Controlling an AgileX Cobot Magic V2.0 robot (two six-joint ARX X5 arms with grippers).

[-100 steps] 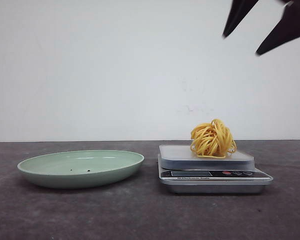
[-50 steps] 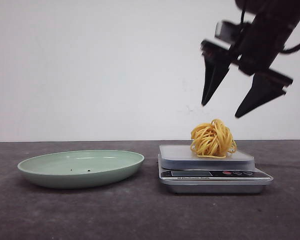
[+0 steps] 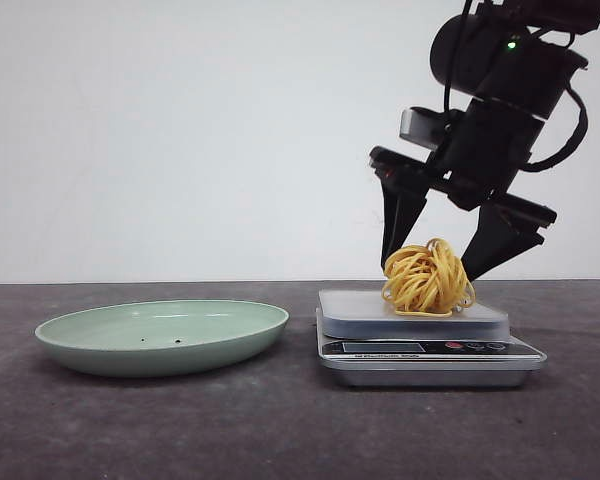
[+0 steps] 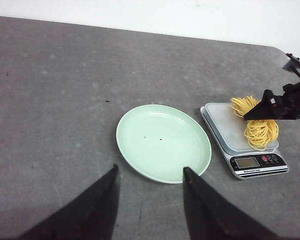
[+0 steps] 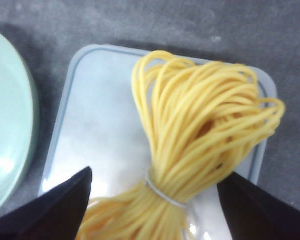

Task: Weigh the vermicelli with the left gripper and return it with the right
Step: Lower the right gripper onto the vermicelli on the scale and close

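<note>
Table (image 3: 280, 430): I see dark grey stone-like top, white wall behind.
Plate (image 3: 160, 338): pale green, at 9 o'clock of the scale, well apart from both arms.
Scale (image 3: 425, 340): grey, display facing me.
Right gripper (image 3: 435, 255): I read its jaws as spread, one finger at 9 o'clock and one at 3 o'clock of the vermicelli.
Left gripper (image 4: 150, 207): my wrist camera shows fingers apart, holding nothing, above the table near the plate.
Vermicelli (image 3: 427, 278): yellow nest resting on the scale platform.

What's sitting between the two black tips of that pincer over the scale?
The yellow noodle nest, resting on the scale. In the front view the right pincer stands open with a tip on either side of it; its wrist view shows the same.
</note>
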